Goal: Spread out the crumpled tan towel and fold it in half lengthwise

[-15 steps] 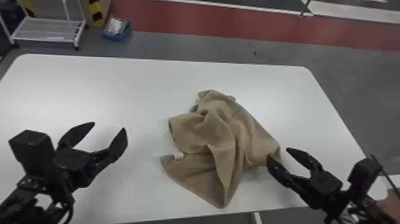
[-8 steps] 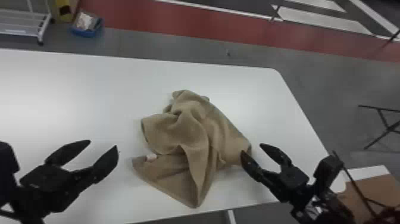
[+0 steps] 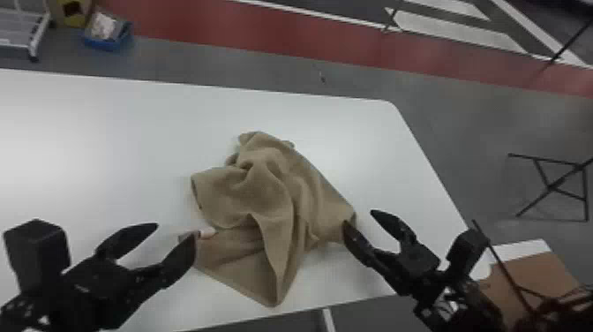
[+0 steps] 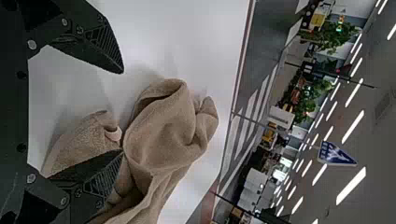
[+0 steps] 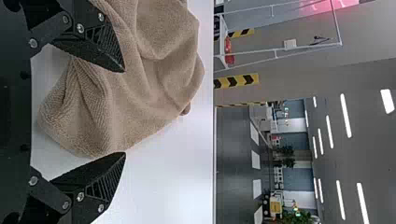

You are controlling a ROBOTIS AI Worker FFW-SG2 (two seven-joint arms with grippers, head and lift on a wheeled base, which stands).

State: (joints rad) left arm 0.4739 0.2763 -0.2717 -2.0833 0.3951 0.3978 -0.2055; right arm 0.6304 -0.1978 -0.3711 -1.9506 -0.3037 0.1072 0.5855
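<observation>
- The tan towel (image 3: pixel 273 190) is lying crumpled on the white table (image 3: pixel 110 145), between the two grippers, with raised folds in its middle and one corner pointing toward the robot
- A small pale tag (image 3: pixel 207 233) is showing at the towel's left edge
- The left gripper (image 3: pixel 176 229) is moving with its fingers partly open at the towel's left side, its inner finger overlapping the towel's edge in the head view; whether that finger is touching the cloth, the views are not settling
- The right gripper (image 3: pixel 359 218) is standing with its fingers spread at the towel's right corner; in the right wrist view, part of the towel is showing between the fingers, and neither gripper is pinching it
- A blue bin (image 3: pixel 108 35) is resting on the floor beyond the table
</observation>
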